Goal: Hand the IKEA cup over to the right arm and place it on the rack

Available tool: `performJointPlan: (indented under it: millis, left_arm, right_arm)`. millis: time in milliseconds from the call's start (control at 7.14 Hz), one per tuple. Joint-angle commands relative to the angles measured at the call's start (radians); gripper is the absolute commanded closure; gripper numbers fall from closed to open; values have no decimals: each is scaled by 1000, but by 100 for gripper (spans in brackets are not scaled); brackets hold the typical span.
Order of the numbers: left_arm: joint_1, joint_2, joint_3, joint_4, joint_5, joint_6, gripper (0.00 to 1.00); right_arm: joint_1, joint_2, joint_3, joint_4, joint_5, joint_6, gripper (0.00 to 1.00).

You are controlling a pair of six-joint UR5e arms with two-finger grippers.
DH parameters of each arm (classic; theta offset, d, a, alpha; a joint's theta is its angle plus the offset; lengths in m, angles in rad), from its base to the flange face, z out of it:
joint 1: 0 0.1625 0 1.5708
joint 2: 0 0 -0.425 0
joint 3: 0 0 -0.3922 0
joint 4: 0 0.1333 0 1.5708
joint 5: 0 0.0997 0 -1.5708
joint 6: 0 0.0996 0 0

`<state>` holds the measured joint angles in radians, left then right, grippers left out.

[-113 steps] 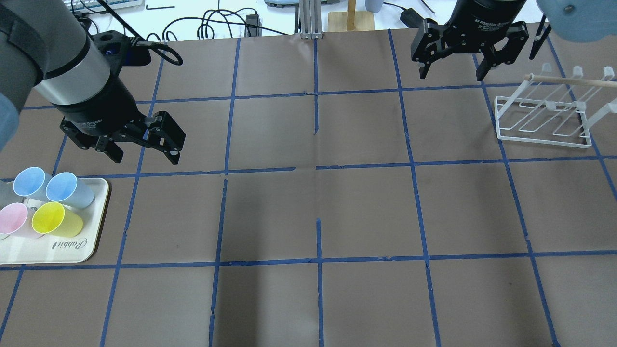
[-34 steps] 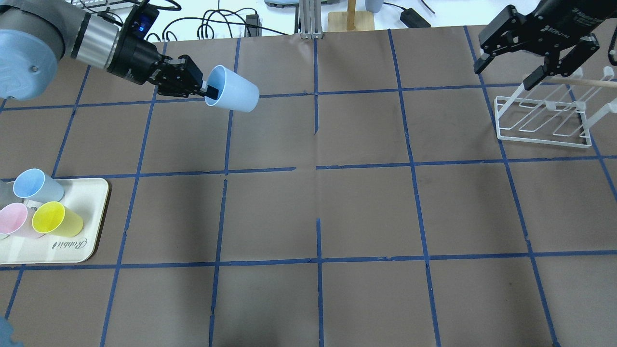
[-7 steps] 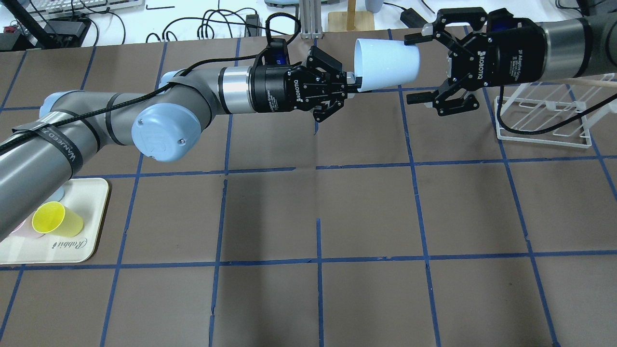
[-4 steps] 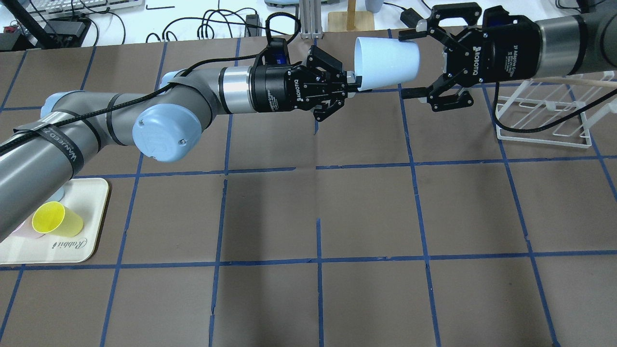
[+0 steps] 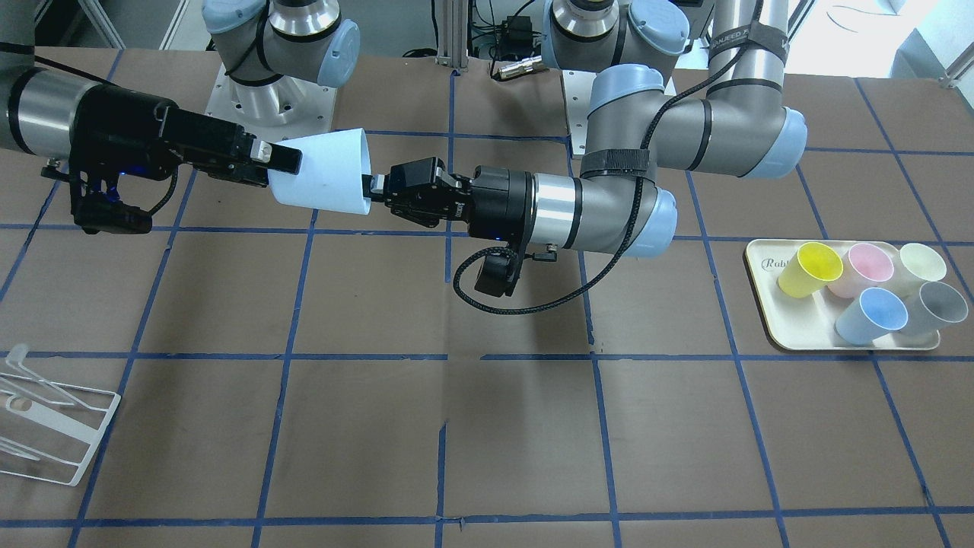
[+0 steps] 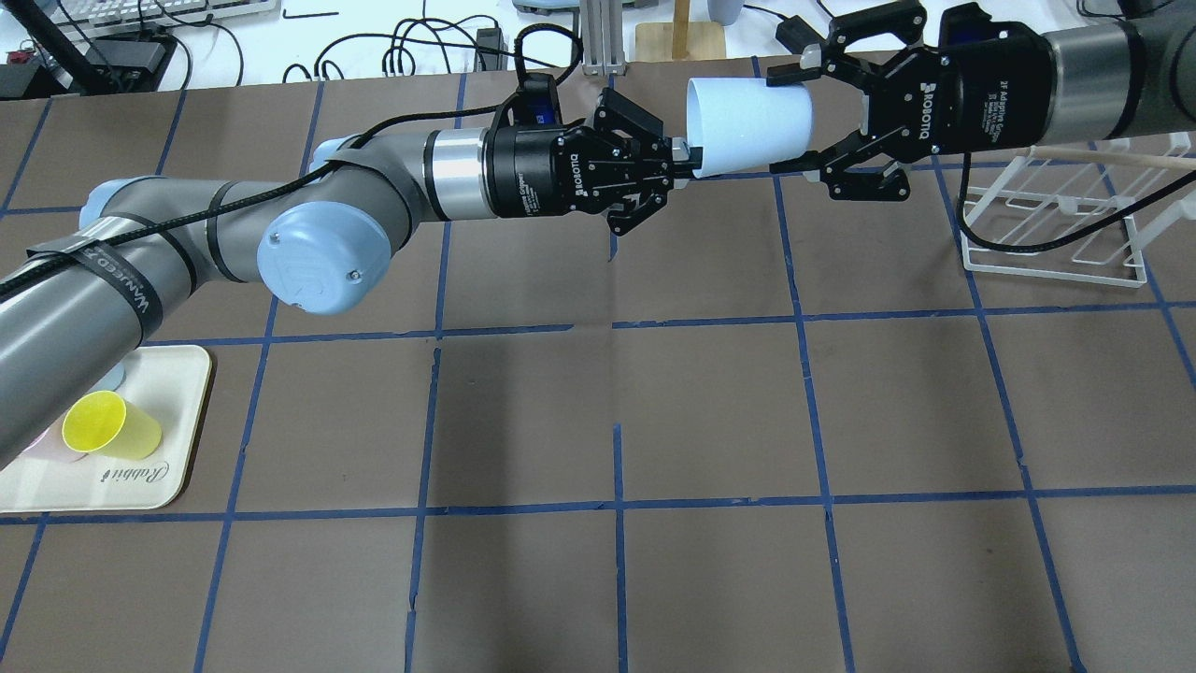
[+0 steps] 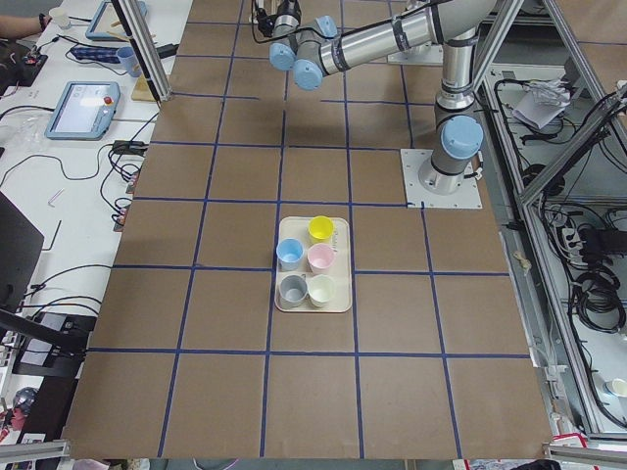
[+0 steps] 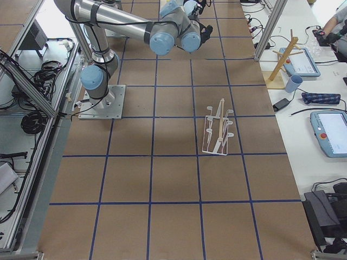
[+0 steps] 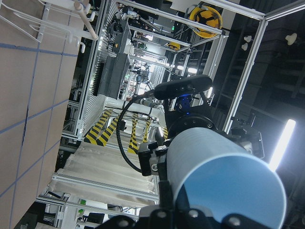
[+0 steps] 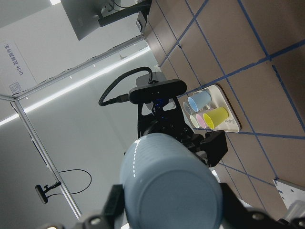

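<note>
- The IKEA cup (image 6: 747, 126) hangs in mid-air over the far middle of the table (image 6: 710, 402), lying on its side. Its long axis runs from arm to arm, mouth toward the left gripper (image 6: 689, 161) and closed base toward the right arm (image 6: 1103, 70).
- The left gripper is clamped on the rim's lower edge, one finger inside the mouth and one outside, and carries the cup.
- The right gripper (image 6: 792, 117) straddles the narrow base end across that axis. One finger lies along the upper wall, the other at the lower wall. They are spread about the cup's width, and I cannot tell whether they press yet.
- The handover likely turns on that cross-axis squeeze seating first. The left gripper would then back out along the axis, toward its own side.
- The rack (image 6: 1046, 273) stands near the right gripper, lower and further right, so the carry looks short.
- The tray (image 5: 768, 312) with the yellow cup (image 5: 818, 266) and the second light-blue cup (image 5: 871, 313) sits well apart on the left arm's side.
</note>
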<state>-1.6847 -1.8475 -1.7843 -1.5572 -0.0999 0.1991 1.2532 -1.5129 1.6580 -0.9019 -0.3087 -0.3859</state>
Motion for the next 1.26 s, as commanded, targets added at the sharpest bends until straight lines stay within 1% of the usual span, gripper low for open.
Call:
performJointPlan:
  millis: [0, 140, 280, 561, 701, 841, 981, 1121]
  left_arm:
    - [0, 1, -1, -1, 0, -15, 45]
    - [0, 4, -1, -3, 3, -24, 1]
    - [2, 8, -3, -4, 6, -41, 0]
    - [14, 8, -3, -6, 11, -47, 0]
    - [17, 14, -3, -10, 15, -52, 0]
    - [35, 28, -1, -7, 44, -113, 0]
    - [72, 40, 12, 2, 145, -186, 0]
    - [115, 53, 20, 69, 293, -249, 0]
  right_arm:
    - [-1, -1, -1, 0, -1, -4, 65]
    - [-9, -1, -3, -2, -1, -2, 65]
    - [-11, -3, -7, -5, -1, -2, 66]
    - [-12, 7, -56, -17, -9, 2, 70]
    - [-14, 8, -70, -50, -21, 1, 71]
    - [-23, 8, -78, -95, -105, 12, 74]
    - [-55, 8, -80, -167, -209, 30, 74]
    - [-79, 8, -84, -234, -322, 42, 74]
